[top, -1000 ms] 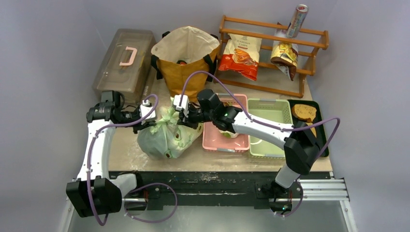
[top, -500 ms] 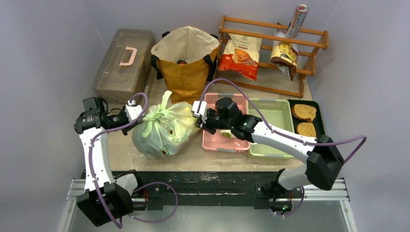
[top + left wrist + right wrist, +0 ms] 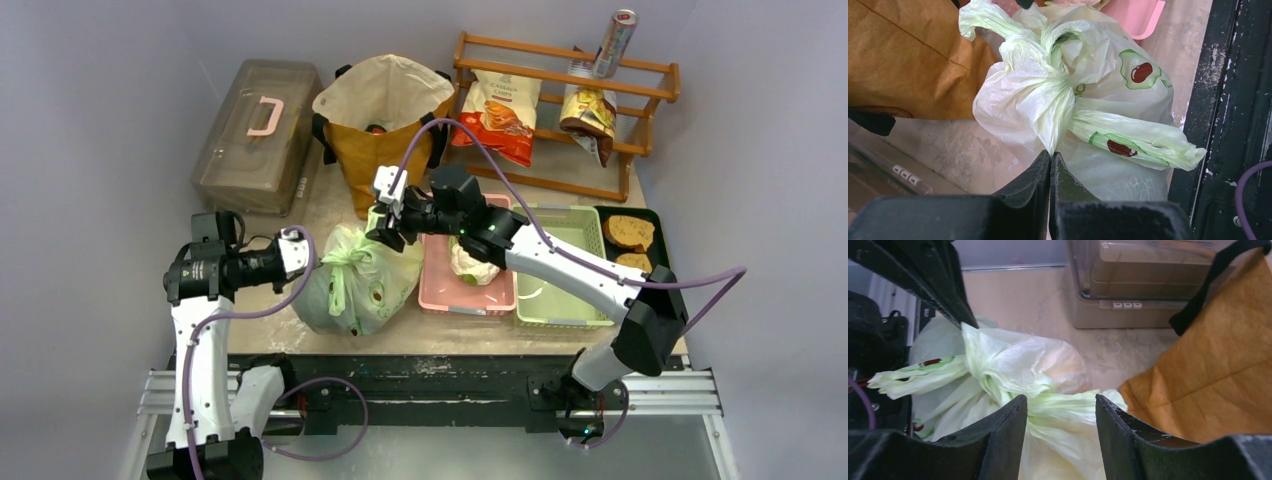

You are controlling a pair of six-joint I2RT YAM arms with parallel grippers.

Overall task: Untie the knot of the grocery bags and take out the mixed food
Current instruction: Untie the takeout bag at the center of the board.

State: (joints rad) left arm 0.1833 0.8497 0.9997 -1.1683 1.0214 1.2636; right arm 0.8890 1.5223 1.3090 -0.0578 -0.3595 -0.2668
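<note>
The pale-green plastic bag (image 3: pixel 365 290) lies at the table's front, next to the mustard tote (image 3: pixel 385 130). Its knot (image 3: pixel 1060 82) is tied, with one long printed tail (image 3: pixel 1135 142) lying toward the table edge. My left gripper (image 3: pixel 1050 154) is shut, pinching a fold of the bag's film just below the knot; from above it sits at the bag's left side (image 3: pixel 312 262). My right gripper (image 3: pixel 1060 402) is open over the bag's top (image 3: pixel 383 238), its fingers either side of a twisted green strand beside the knot (image 3: pixel 1000 387). A pale leafy vegetable (image 3: pixel 470 265) lies in the pink basket (image 3: pixel 440 300).
A grey lidded box (image 3: pixel 258 130) stands at the back left. A wooden rack (image 3: pixel 560 180) at the back right holds chip bags and a can (image 3: pixel 615 30). A green basket (image 3: pixel 560 300) and a black tray (image 3: pixel 655 300) with bread sit right of the pink basket.
My right gripper has opened and moved up over the bag's top. My left gripper, still shut, has come back right toward the bag, which has shifted and slackened.
</note>
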